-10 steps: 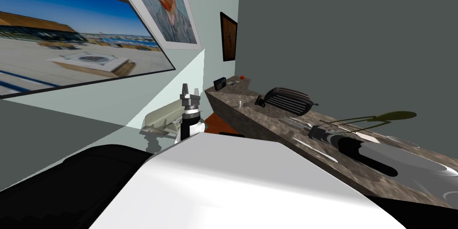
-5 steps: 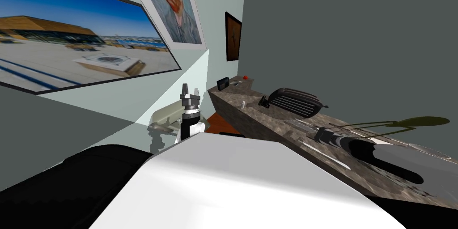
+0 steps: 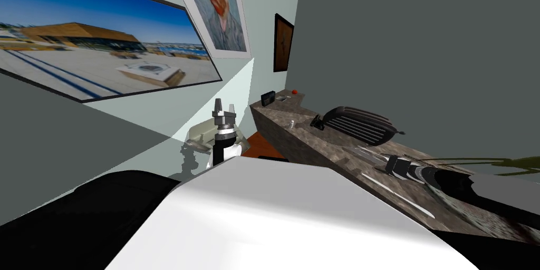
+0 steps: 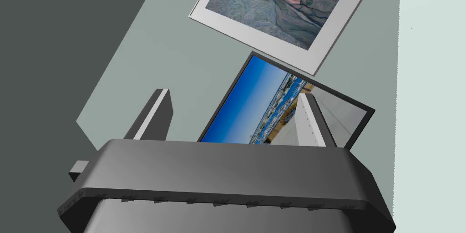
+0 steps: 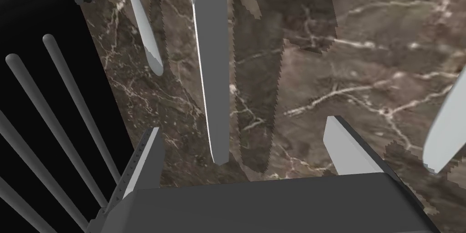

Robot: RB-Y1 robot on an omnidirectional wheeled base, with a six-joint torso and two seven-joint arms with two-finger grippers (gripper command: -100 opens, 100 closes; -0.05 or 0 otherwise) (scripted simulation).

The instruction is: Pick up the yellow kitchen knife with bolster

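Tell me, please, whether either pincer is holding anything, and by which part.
Nothing is held. The right pincer is open over the counter, a grey blade lying between its fingers ungripped; the left pincer is open too.

Claw (image 5: 243,124) spread above grey blade (image 5: 214,84) (marbled counter (image 5: 364,62)).

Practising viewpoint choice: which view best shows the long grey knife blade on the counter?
Right wrist view: the knife blade lies large, its tip between the open right end effector's fingers. The head view gives a sliver ahead of that end effector; the left wrist view faces away.
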